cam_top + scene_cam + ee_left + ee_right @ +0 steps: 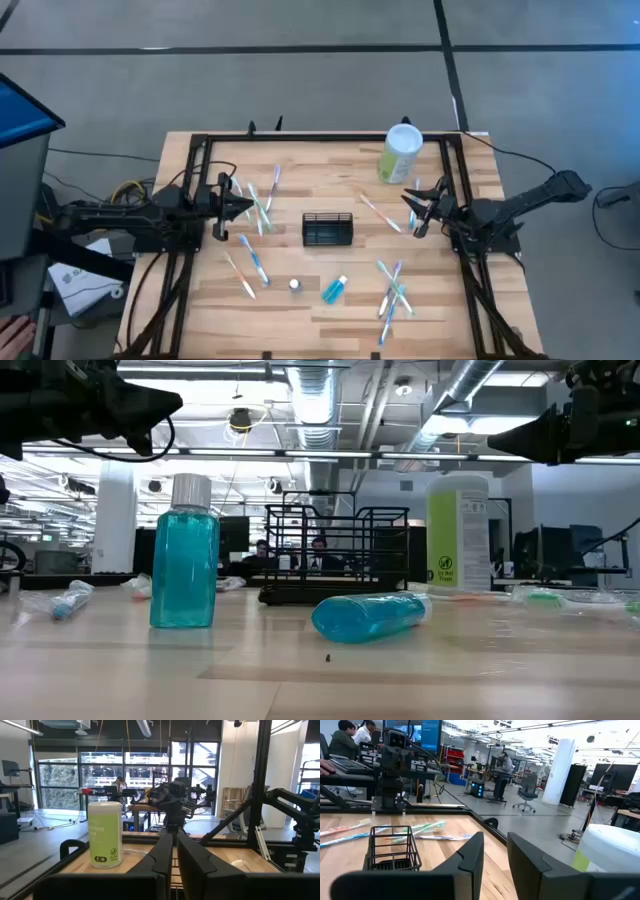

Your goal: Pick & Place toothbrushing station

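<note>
The toothbrushing station, a small black wire-mesh caddy point(328, 229), stands on its base at the table's middle; it also shows in the low view point(335, 555) and the right wrist view point(390, 850). My left gripper point(248, 207) hovers left of it above the table, pointing at it, fingers together and empty. My right gripper point(410, 212) hovers right of it, pointing at it, open and empty. Neither touches anything.
A pale-green canister with a white lid point(401, 153) stands at the far right. Wrapped toothbrushes lie at the left point(258, 205), near left point(250, 268), right point(380, 212) and near right point(392, 290). A blue bottle point(335, 290) lies near the front; a small one point(295, 285) stands upright.
</note>
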Tool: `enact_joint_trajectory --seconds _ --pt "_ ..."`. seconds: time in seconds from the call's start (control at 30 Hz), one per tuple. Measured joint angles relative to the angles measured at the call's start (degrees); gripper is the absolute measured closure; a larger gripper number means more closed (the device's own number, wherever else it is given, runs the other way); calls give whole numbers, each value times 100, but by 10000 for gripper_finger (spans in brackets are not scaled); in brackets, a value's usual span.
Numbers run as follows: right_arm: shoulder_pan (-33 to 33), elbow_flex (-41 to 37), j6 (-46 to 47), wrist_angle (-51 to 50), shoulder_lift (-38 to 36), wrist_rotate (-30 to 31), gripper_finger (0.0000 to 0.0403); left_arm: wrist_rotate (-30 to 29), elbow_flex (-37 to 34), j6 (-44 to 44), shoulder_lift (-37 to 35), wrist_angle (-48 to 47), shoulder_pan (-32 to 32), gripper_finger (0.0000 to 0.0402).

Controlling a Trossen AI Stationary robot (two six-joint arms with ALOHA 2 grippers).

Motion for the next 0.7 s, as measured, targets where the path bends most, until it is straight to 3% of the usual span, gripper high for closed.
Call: enact_joint_trajectory --seconds 0.7 --pt "0 0 0 199 0 -15 326 -28 0 -15 0 77 0 381"
